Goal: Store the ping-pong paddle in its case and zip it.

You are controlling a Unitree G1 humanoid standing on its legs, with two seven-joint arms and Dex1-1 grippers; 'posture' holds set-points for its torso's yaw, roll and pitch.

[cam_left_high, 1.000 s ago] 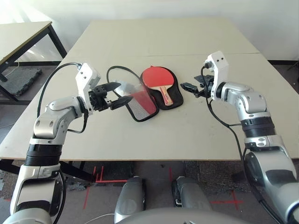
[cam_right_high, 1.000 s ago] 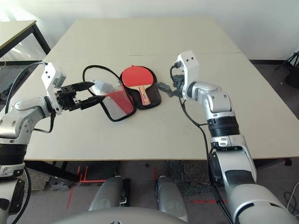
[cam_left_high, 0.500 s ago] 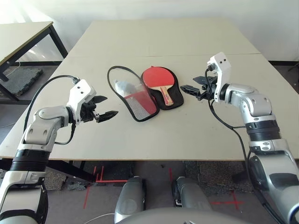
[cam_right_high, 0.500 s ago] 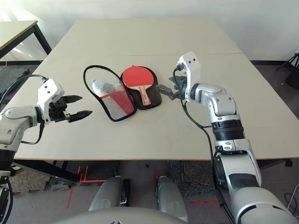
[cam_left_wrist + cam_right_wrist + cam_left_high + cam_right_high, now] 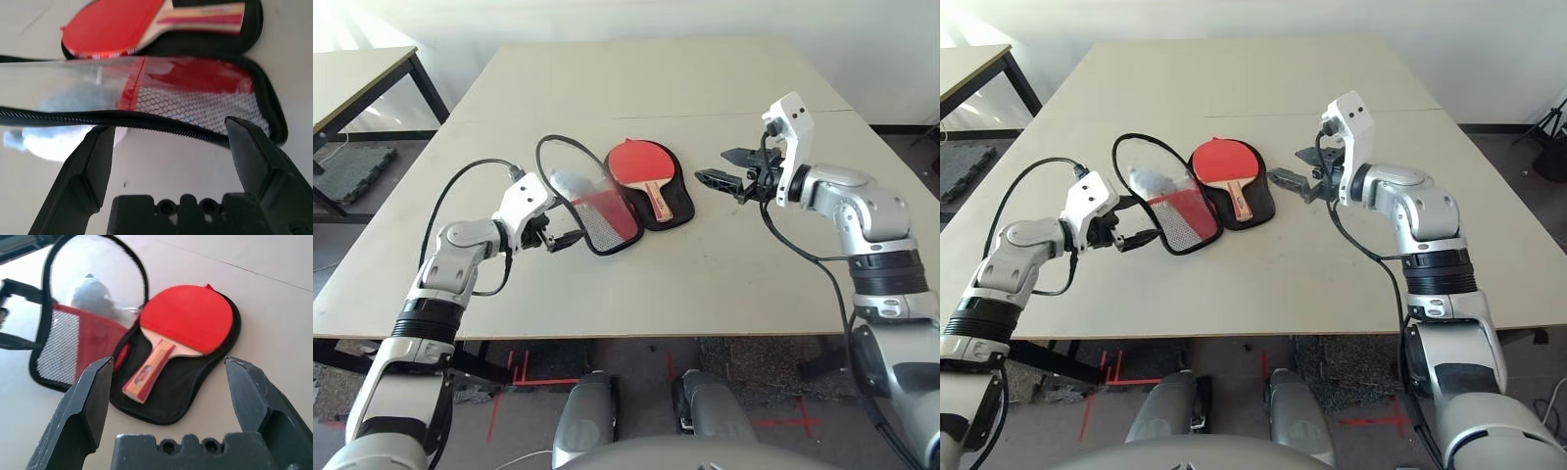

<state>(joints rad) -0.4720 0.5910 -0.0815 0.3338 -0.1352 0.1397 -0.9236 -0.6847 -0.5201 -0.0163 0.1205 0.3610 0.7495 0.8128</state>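
The ping-pong paddle (image 5: 644, 164) lies red face up in the black-lined half of the case (image 5: 171, 396), handle toward me. The case's other half (image 5: 599, 213), red with white mesh and a zipper rim, is folded open to the left. My left gripper (image 5: 562, 229) is open at that half's left edge; in the left wrist view the zipper rim (image 5: 146, 122) runs between its fingers (image 5: 88, 166). My right gripper (image 5: 720, 166) hovers open just right of the case, above the table.
A pale grey-blue lump (image 5: 570, 182) with white cord rests under the folded-out half's clear panel. The beige table (image 5: 705, 274) has free room in front of and right of the case. A second table (image 5: 362, 69) stands at the far left.
My left gripper, which had drawn back to the left half a second ago, has come in again to the open half's edge. My right gripper has lifted slightly and shifted right.
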